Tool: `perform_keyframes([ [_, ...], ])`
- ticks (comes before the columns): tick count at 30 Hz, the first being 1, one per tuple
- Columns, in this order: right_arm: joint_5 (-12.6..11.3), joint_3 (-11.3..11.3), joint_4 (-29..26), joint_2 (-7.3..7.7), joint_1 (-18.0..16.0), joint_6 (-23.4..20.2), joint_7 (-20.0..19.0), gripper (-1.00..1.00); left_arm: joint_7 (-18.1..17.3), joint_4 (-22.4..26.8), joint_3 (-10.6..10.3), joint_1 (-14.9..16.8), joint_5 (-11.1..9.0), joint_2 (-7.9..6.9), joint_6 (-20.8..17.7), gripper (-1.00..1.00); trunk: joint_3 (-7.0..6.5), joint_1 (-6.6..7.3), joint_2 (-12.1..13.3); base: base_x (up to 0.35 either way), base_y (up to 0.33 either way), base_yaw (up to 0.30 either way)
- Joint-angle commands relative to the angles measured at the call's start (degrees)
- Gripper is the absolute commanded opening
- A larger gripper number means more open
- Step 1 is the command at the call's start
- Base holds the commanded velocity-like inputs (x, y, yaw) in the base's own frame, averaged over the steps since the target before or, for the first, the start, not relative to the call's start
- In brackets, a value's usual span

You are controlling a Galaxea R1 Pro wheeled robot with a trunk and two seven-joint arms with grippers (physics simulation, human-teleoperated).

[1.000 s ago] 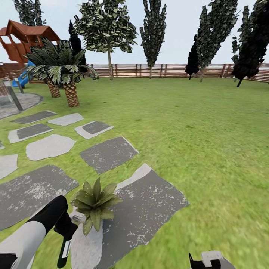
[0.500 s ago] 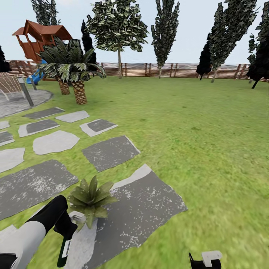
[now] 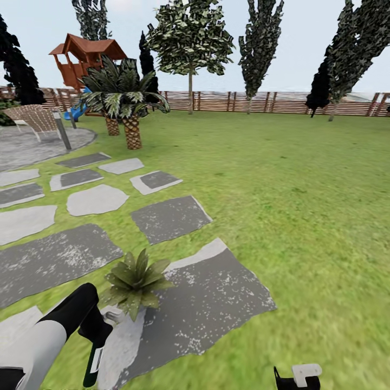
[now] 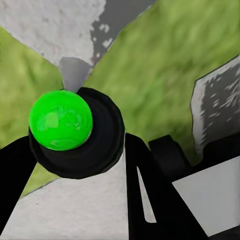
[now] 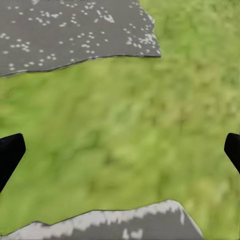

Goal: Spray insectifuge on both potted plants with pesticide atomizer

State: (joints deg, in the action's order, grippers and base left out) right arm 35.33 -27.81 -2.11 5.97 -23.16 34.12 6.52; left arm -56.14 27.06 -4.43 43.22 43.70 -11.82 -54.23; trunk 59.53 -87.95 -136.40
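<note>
**Left arm holds the atomizer beside one potted plant**

At lower left, the left arm reaches forward and down, its left gripper (image 4: 75, 165) clamped around the pesticide atomizer (image 3: 93, 352), green-capped in the wrist view. Just beside it, a potted plant (image 3: 135, 279) stands on a stepping stone (image 3: 216, 303). At the lower right edge, the right gripper (image 5: 120, 150) hangs spread wide over lawn (image 3: 303, 216).

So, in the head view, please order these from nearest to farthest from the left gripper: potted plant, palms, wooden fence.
From the left gripper:
1. Potted plant, just ahead, by the stones.
2. Palms, far ahead.
3. Wooden fence, at the lawn's far edge.
</note>
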Motion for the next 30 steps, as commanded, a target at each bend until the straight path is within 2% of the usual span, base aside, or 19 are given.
perform_keyframes([
  [1, 0.62, -0.21, 0.09, 0.01, -0.04, 0.16, 0.43, 1.00, -0.55, 0.10, -0.29, 0.02, 0.42, -0.04, -0.18, -1.00, 0.05, 0.01, -0.02, 0.015, -0.076, 0.031],
  [20, 0.62, -0.18, 0.09, 0.01, -0.04, 0.16, 0.48, 1.00, -0.55, 0.10, -0.28, 0.02, 0.42, -0.04, -0.18, -1.00, 0.05, 0.01, -0.02, 0.092, -0.251, 0.010],
  [30, 0.62, -0.15, 0.09, 0.01, -0.04, 0.16, 0.46, 1.00, -0.55, 0.10, -0.24, 0.02, 0.42, -0.04, -0.18, -1.00, 0.05, 0.01, -0.02, 0.129, -0.262, 0.246],
])
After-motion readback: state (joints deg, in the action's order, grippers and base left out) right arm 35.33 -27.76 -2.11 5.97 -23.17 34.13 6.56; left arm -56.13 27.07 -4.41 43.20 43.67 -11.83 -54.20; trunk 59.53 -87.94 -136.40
